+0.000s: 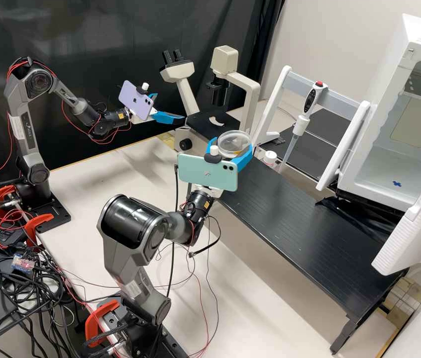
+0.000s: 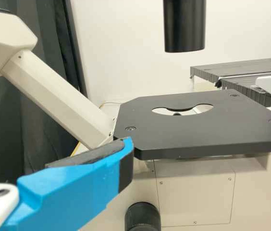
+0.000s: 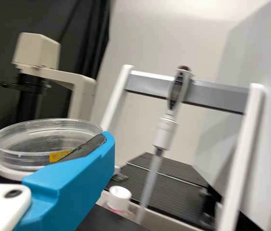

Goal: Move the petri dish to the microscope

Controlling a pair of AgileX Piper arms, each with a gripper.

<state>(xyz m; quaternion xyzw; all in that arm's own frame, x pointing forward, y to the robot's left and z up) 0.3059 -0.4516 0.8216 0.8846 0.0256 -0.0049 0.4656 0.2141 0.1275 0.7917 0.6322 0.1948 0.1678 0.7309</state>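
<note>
My right gripper [image 1: 234, 145] belongs to the nearer arm and grips the clear petri dish [image 1: 233, 139] above the black platform's microscope end. In the right wrist view, the round dish [image 3: 34, 139] lies roughly level between the fingers of the right gripper [image 3: 49, 137], a yellow mark at its rim. My left gripper [image 1: 170, 107], on the far arm, stands open and empty left of the microscope [image 1: 248, 94]. The left wrist view has a blue finger of the left gripper [image 2: 78, 185] in front of a corner of the black stage [image 2: 183, 130], which has a round cutout under the black column.
A black slatted platform [image 1: 300, 219] runs from the microscope toward the open white chamber [image 1: 404, 129]. Behind it a pipette [image 1: 300, 124] hangs on a white-and-grey rack, near a small white-capped bottle [image 1: 269, 158]. Thin cables trail around the near arm.
</note>
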